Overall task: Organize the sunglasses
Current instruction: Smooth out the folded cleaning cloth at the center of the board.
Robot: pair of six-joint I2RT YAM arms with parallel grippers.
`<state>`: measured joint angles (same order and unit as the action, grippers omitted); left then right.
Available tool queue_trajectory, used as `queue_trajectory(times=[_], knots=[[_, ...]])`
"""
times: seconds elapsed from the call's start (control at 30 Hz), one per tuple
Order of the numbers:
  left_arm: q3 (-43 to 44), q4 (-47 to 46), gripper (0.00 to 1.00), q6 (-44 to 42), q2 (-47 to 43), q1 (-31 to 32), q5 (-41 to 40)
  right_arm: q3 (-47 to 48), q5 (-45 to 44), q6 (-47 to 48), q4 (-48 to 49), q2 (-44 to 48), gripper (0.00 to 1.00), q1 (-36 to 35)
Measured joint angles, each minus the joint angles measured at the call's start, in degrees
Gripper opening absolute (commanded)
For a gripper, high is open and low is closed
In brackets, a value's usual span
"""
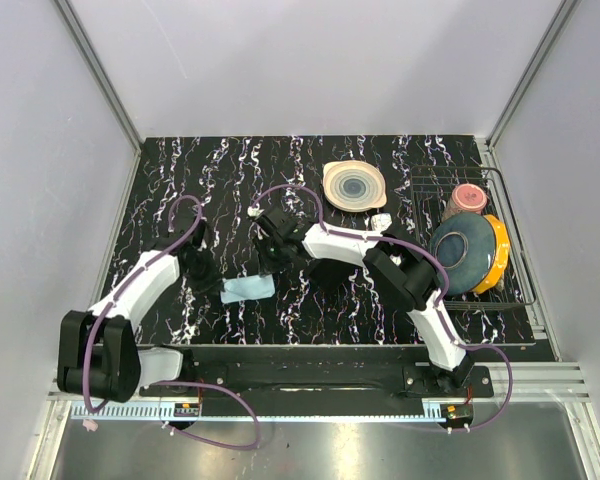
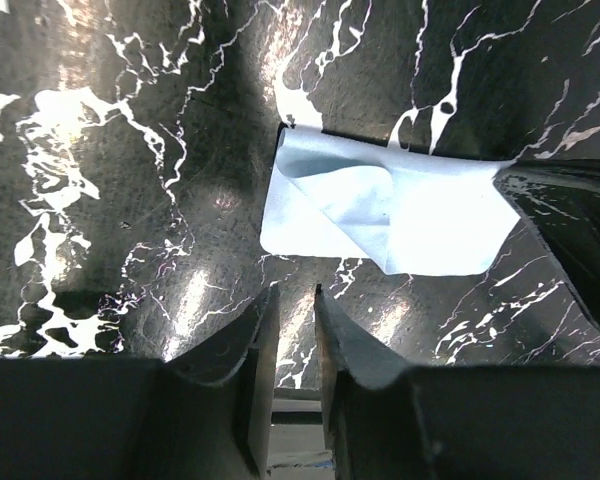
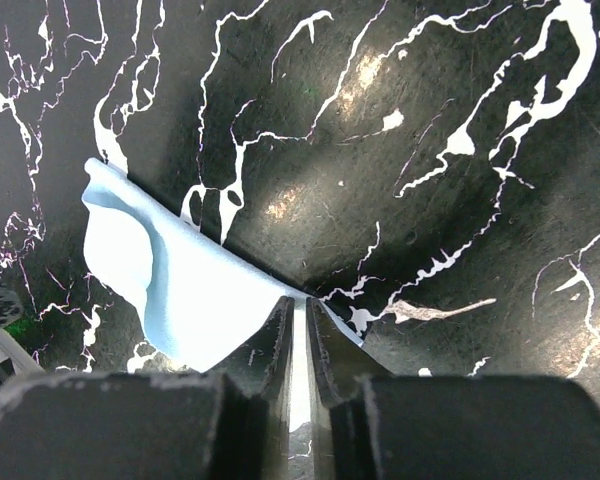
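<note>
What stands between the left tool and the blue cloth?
Nothing visible does. Only bare table lies between the left tool and the blue cloth. The right tool is at the cloth's edge. No sunglasses show in any view.

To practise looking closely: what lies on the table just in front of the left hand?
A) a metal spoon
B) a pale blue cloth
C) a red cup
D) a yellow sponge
B: the left wrist view shows a pale blue cloth, one corner folded over, lying on the black marbled table.
</note>
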<state>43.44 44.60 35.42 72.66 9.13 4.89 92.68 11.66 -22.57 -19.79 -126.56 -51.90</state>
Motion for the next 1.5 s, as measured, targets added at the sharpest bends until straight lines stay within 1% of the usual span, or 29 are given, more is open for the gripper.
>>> queue_trajectory(times=[0.03,0.13,0.2,0.43,0.6,0.77,1.0,1.3,1.5], knots=[[0.0,0.2,0.28,0.1,-0.9,0.0,-0.4,0.0,0.1,0.0,0.0,0.0,0.17,0.0],[0.1,0.5,0.28,0.9,-3.3,0.0,-1.7,0.0,0.5,0.6,0.2,0.0,0.17,0.0],[0.3,0.6,0.28,1.6,-3.3,0.0,-2.2,0.0,0.7,1.4,0.5,0.2,0.17,0.0],[2.0,0.5,0.25,3.4,1.6,-0.4,-3.2,0.1,2.8,2.3,1.5,0.8,0.11,-1.2],[3.5,-0.4,0.21,3.5,4.9,-3.4,-3.1,1.2,5.2,1.5,1.7,0.7,0.08,-2.3],[3.4,-2.6,0.20,3.1,8.3,-7.9,-1.5,3.5,8.0,0.1,3.6,-1.2,0.06,-2.4],[0.9,-4.6,0.19,2.2,10.4,-10.4,1.5,5.3,10.1,-1.8,4.5,-5.6,0.04,-2.4],[-0.6,-5.8,0.17,1.9,12.0,-10.9,4.5,6.3,13.5,-2.6,5.7,-6.6,0.04,-2.5],[-0.6,-6.0,0.17,2.1,12.2,-10.9,5.1,4.6,16.7,-2.4,8.6,-6.6,0.07,-3.4]])
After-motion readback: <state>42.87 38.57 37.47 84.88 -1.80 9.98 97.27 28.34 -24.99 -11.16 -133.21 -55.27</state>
